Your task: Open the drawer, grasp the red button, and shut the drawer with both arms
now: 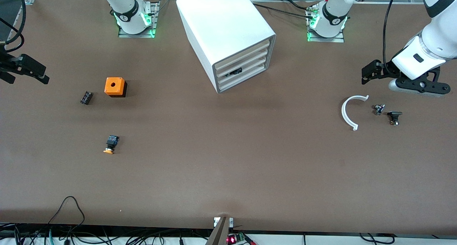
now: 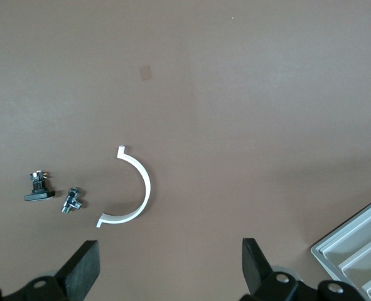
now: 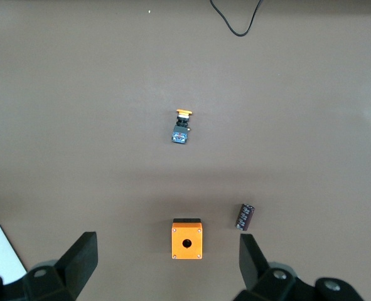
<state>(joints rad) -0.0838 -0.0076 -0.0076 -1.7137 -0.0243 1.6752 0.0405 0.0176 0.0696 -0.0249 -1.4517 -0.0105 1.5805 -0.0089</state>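
The white cabinet (image 1: 228,30) stands between the two arm bases, and its four stacked drawers (image 1: 242,64) are all pushed in. A small dark thing (image 1: 235,72) shows in a gap at the drawer fronts. The red-capped button is not in view. My left gripper (image 1: 368,73) is open and empty above the table at the left arm's end, near a white arc; in the left wrist view (image 2: 171,251) only bare table lies between its fingers. My right gripper (image 1: 41,75) is open and empty at the right arm's end; in its wrist view (image 3: 167,248) it hangs over the orange cube (image 3: 187,239).
The orange cube with a hole (image 1: 115,86), a black cylinder (image 1: 86,97) and an orange-yellow-capped button (image 1: 111,144) lie toward the right arm's end. A white arc (image 1: 348,113) and two small fittings (image 1: 379,109) (image 1: 394,117) lie toward the left arm's end.
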